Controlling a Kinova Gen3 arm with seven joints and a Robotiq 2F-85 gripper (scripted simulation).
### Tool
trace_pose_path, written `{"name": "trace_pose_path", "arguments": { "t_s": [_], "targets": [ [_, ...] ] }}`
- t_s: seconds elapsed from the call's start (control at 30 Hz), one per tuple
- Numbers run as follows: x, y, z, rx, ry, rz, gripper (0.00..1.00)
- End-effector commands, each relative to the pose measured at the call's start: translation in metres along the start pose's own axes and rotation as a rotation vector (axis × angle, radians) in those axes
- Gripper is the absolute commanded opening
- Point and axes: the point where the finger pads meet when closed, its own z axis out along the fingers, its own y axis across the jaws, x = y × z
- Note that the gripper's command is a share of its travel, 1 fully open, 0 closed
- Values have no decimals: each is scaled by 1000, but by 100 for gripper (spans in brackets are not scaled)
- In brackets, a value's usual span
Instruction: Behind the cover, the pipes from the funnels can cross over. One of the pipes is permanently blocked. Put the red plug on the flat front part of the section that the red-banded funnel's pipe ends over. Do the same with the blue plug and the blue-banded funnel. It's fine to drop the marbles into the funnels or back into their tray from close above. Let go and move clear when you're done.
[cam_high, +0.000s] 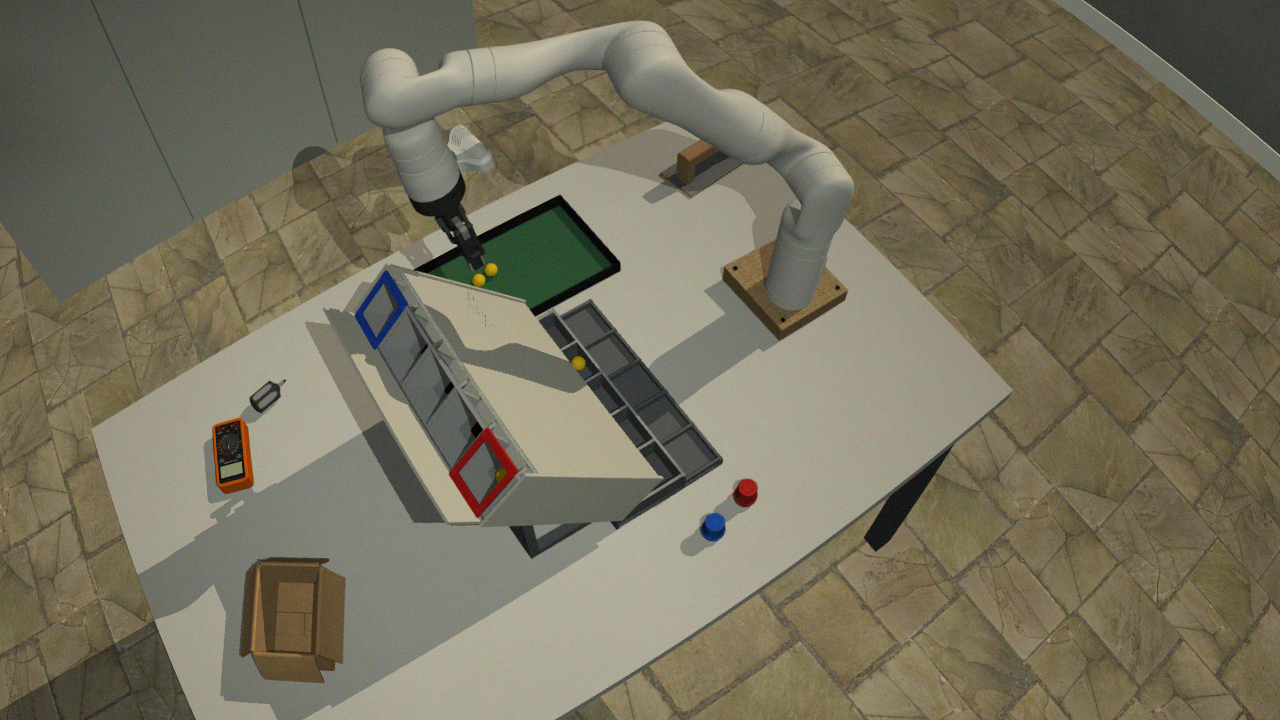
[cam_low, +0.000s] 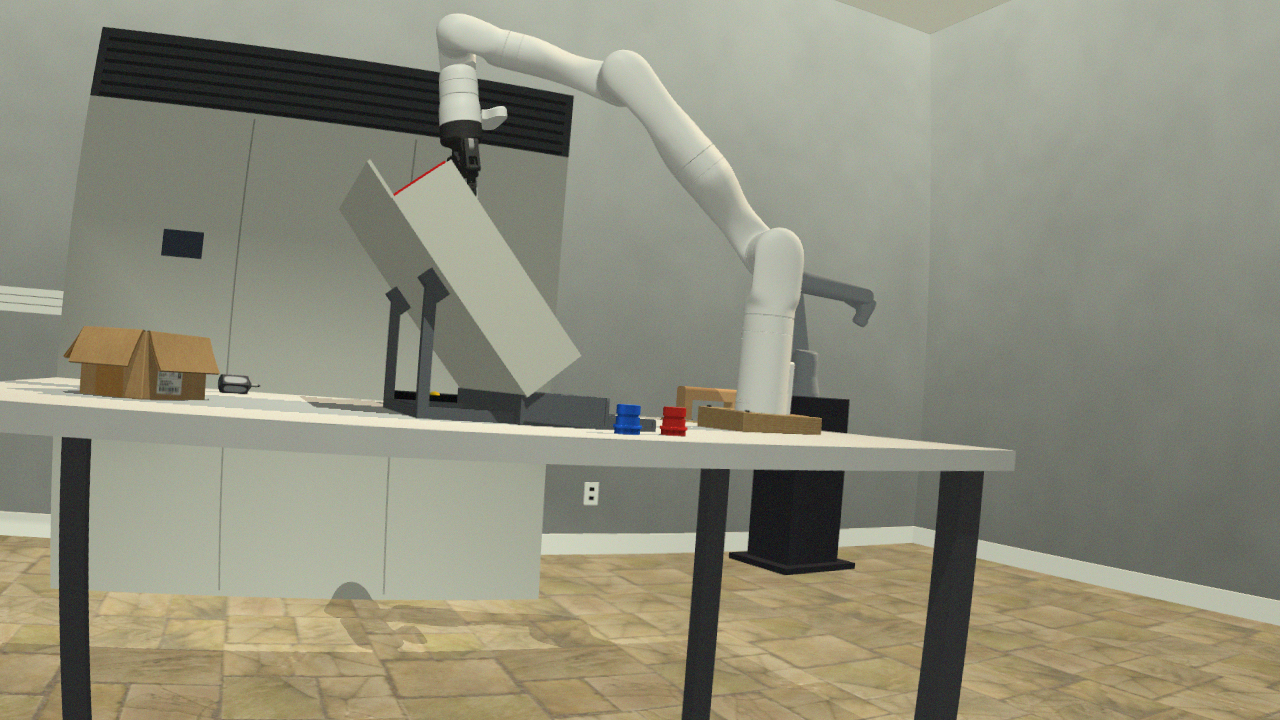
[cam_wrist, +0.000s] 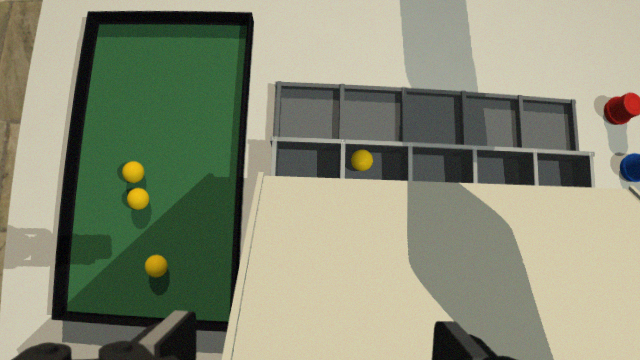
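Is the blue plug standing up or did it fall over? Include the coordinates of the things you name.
Standing up: the small blue ribbed plug (cam_high: 713, 526) (cam_low: 627, 420) (cam_wrist: 632, 167) sits base-down on the white table (cam_high: 859, 394) (cam_low: 850, 445) (cam_wrist: 525, 45).

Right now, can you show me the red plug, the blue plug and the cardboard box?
Red plug (cam_high: 745, 492) (cam_low: 674, 420) (cam_wrist: 620, 110): top, exterior, wrist; its body.
Blue plug (cam_high: 713, 526) (cam_low: 627, 420) (cam_wrist: 633, 168): same views; its body.
Cardboard box (cam_high: 332, 617) (cam_low: 105, 347): top, exterior; a flap.

The tray (cam_high: 590, 232) (cam_wrist: 246, 100) is green, rimmed black — 3 marbles yellow inside; the multimeter (cam_high: 232, 454) is orange and black.
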Motion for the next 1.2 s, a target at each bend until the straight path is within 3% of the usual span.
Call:
{"name": "trace_pose_path", "arguments": {
  "t_s": [0.0, 0.53, 0.57, 0.7, 0.9, 1.1, 1.13, 1.17],
  "targets": [
    [30, 0, -15, 46, -153, -7, 100],
    [30, 0, -15, 46, -153, -7, 100],
    [68, 48, 22, 39, -143, 5, 100],
    [77, 59, 32, 39, -143, 5, 100],
    [112, 102, 62, 39, -143, 5, 100],
    [112, 102, 62, 39, -143, 5, 100],
    [147, 145, 94, 21, -104, 9, 100],
    [147, 145, 94, 21, -104, 9, 100]
  ]
}}
